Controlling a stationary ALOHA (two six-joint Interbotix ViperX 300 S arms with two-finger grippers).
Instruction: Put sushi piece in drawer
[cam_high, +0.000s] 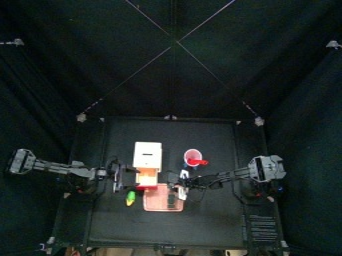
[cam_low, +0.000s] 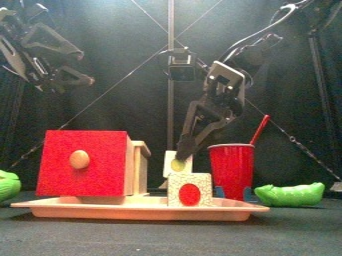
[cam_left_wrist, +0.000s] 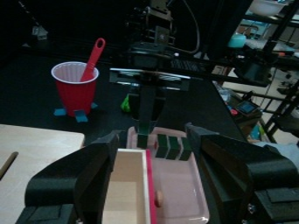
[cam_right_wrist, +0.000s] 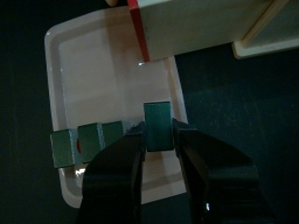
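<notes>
Starting at the left, the left gripper (cam_left_wrist: 149, 188) hangs with its jaws spread wide and empty just over the open drawer (cam_left_wrist: 131, 179), whose red front (cam_low: 83, 164) stands out from the wooden box (cam_high: 147, 152). Sitting that close to the opening, it could block the way in, and a small nudge might push the drawer partly shut.

Further right, the right gripper (cam_right_wrist: 159, 138) is clamped on one sushi piece (cam_right_wrist: 158, 131), held just above the pink tray (cam_right_wrist: 87, 79), with other sushi pieces (cam_right_wrist: 86, 144) lying on the tray beside it. The grip seems to fall on the piece's broad faces, yet I judge it could twist or slip out on the way to the drawer. Swinging low, it might also clip the drawer's red front or drop the piece on the tray short of the opening.

At the far right, the red cup (cam_low: 231, 171) with its spoon (cam_low: 255, 130) stands near the arm's path on the table (cam_high: 214, 140) and could be knocked.

The drawer's inside is only partly seen, and its depth is hard to judge. From above, the held piece cannot be made out.
</notes>
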